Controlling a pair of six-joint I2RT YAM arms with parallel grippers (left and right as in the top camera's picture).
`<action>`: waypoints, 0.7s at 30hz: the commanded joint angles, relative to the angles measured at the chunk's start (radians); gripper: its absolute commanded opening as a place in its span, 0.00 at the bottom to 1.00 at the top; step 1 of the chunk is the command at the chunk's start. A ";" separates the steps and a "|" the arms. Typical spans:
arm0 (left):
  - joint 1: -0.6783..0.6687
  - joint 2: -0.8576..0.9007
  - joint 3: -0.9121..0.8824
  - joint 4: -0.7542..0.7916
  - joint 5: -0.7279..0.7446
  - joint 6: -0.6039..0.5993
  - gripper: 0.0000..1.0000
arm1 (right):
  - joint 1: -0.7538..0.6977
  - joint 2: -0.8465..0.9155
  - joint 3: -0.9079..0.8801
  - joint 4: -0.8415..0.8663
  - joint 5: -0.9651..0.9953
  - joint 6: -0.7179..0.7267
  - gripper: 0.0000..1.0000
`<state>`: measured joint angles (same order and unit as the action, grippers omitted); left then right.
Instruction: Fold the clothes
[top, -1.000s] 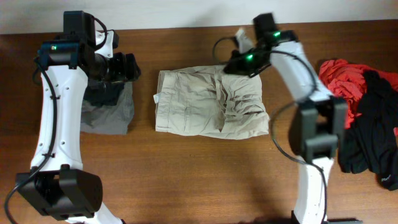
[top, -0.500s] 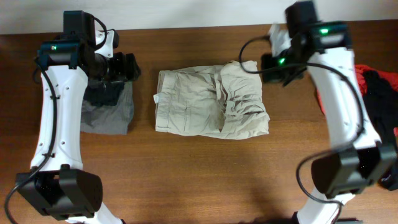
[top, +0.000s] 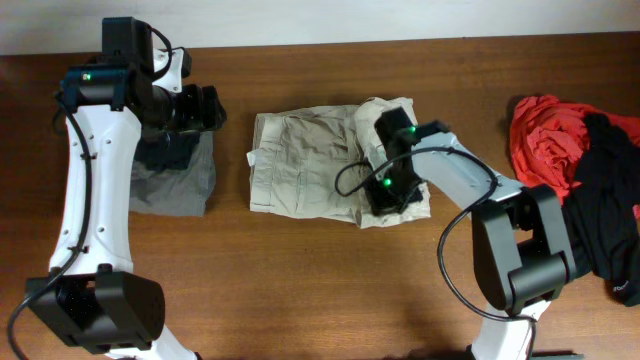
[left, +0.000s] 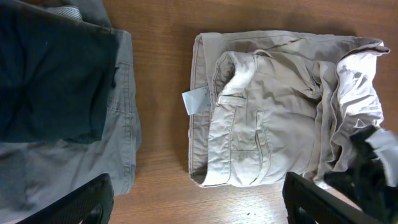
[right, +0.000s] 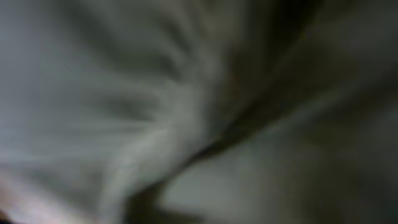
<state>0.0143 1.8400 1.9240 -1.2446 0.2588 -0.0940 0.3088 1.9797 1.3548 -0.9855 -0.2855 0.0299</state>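
Clothes lie in three groups across your counter (top: 320, 270). At the left, a grey garment (top: 180, 185) lies flat with a dark garment (left: 56, 68) laid on top of it. Your left pincer (top: 207, 108) hangs over the far end of that pile, its fingers (left: 81, 202) spread wide and holding nothing.

In the middle, the khaki shorts (top: 300, 165) lie on the counter, waistband to the left. The small white label (top: 251, 157) sticks out at that edge. Their left half lies fairly flat. Their right half is bunched and wrinkled, with pale lining turned out at the far right corner.

Your right pincer (top: 386, 188) is down on that bunched half, touching the cloth, its jaws pressed together. Whether any fabric is caught between them cannot be told, as the right wrist view is only a blur of cloth.

At the right edge, a red garment (top: 540, 140) and a black garment (top: 600, 220) lie crumpled together, well apart from the shorts.
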 joint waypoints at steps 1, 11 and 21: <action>-0.001 -0.016 -0.005 -0.001 0.015 0.020 0.87 | -0.002 0.005 -0.011 0.026 -0.022 0.011 0.04; -0.001 -0.016 -0.005 -0.005 0.015 0.020 0.87 | -0.002 -0.164 0.263 -0.188 -0.133 -0.053 0.08; -0.001 -0.016 -0.005 -0.002 0.015 0.020 0.87 | -0.222 -0.190 0.371 -0.237 -0.188 -0.070 0.94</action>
<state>0.0143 1.8400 1.9240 -1.2472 0.2588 -0.0940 0.1963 1.7290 1.7390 -1.2228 -0.4187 -0.0116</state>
